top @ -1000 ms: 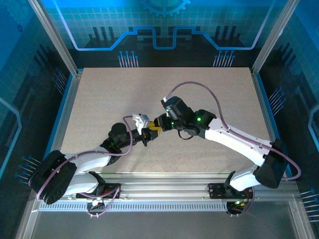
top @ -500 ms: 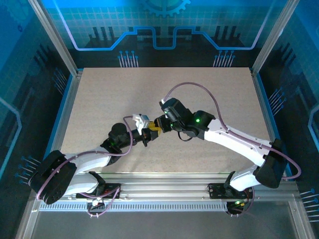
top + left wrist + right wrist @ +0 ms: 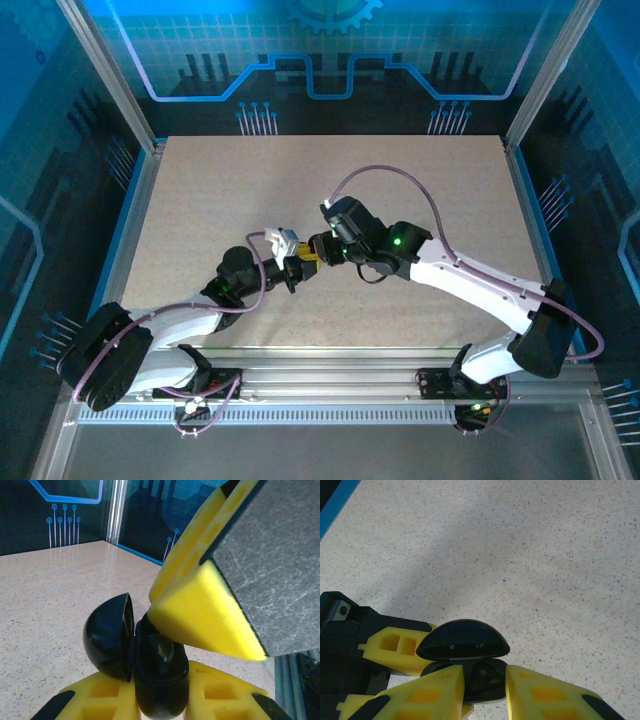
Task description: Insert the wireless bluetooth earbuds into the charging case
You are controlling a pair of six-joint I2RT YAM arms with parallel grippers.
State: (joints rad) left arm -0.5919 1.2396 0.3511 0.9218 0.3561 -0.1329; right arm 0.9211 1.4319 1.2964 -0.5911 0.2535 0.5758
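Left gripper (image 3: 160,692): closed on the charging case (image 3: 159,680); its two yellow fingers are pressing the case's body from either side at the bottom centre of the left wrist view.
Charging case: glossy and black in these views, standing up out of the left fingers and off the table (image 3: 400,180), a little left of centre in the top view.
Lid (image 3: 462,639): standing open, hinged back from the body; it is showing as a dark dome in the lower middle of the right wrist view and leaning to the left of the body in the left wrist view.
Right gripper (image 3: 486,677): its jaws are standing narrowly apart at the bottom of its own view, with the case's open body showing in the slim gap between them, just under the lid.
Right finger (image 3: 200,605): filling the upper right of the left wrist view, with its yellow tip touching the top of the case's body beside the lid.
Inside of the case: a pale glint is showing in the dark body; what it is cannot be told.
Arms: meeting tip to tip just left of the table's middle in the top view.
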